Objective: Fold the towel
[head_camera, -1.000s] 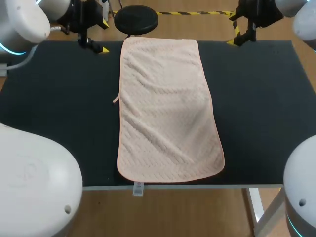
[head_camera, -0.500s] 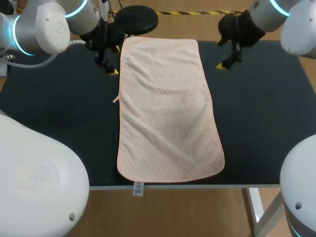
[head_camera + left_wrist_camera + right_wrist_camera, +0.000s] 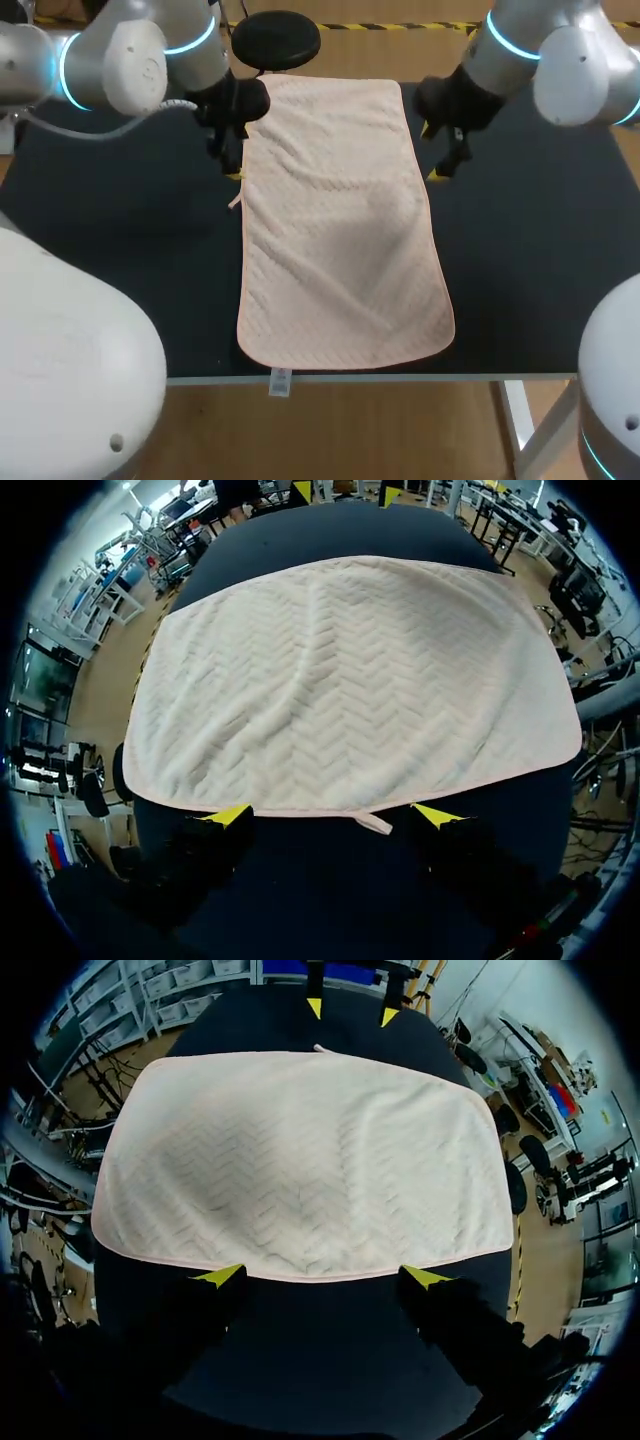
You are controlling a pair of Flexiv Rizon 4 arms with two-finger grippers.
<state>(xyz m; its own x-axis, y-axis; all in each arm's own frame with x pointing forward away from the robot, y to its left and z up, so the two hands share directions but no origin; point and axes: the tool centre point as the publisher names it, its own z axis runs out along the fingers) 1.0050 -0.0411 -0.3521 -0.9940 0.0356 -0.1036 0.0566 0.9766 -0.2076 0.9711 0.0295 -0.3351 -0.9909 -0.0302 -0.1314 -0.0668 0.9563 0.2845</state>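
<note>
Head view: the towel, pale peach with a zigzag weave, lies flat and spread open on the dark table. Its long axis runs from 12 o'clock to 6 o'clock. The far short edge sits at the table's 12 o'clock rim and the near short edge reaches the 6 o'clock rim, where a small white label hangs over the edge. The cloth widens toward 6 o'clock, and its right long edge slants out toward 5 o'clock. Shallow wrinkles cross it diagonally. A little loop tab sticks out from the left long edge toward 9 o'clock. The left gripper comes in from the 10 o'clock corner and sits just beside the left long edge, a little toward 12 o'clock from the tab. The right gripper comes in from the 2 o'clock corner and sits just beside the right long edge, straight across the towel from the other. In the left wrist view its two yellow tips stand wide apart with nothing held between them; the towel's long edge and the tab lie just ahead of the spread fingers. The right wrist view shows the same on its side: fingers released and spread wide, grasping nothing, the opposite long edge just ahead of the tips. Neither gripper touches the tabletop.
</note>
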